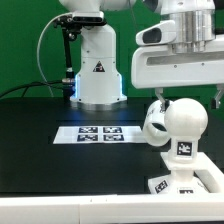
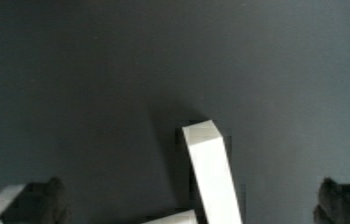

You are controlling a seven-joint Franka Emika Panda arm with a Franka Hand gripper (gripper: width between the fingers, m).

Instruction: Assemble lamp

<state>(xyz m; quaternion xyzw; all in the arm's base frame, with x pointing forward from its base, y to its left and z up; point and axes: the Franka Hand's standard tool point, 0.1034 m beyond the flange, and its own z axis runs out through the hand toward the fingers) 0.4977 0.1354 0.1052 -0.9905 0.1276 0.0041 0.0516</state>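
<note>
Green backdrop wall fills the rear of the exterior view, plain and evenly lit. Black matte table covers the lower half, with a pale front edge strip running along 6 o'clock. The surface looks smooth and dark grey in the wrist view too. The robot arm pedestal stands at 12 o'clock of the table centre, glossy white with a warning triangle sticker, and a black cable loops at its 9 o'clock side. The gripper sits at 2 o'clock in the exterior view under a big white housing, pointing down. The dark fingertips are spread wide apart with nothing clamped between them. A white angular bar lies below and between the fingertips without touching either; can't tell which lamp part it is. The lamp is in pieces at 4 o'clock of the exterior view. The bulb stands upright right under the gripper, showing a square tag; contact with the fingertips is not clear. The shade is just beside the bulb, at its 9 o'clock, round with dark patches. The base block is at the bulb's 6 o'clock, near the front edge, with tags on its faces. The marker board lies flat at table centre, at 9 o'clock from the bulb and apart from it.
</note>
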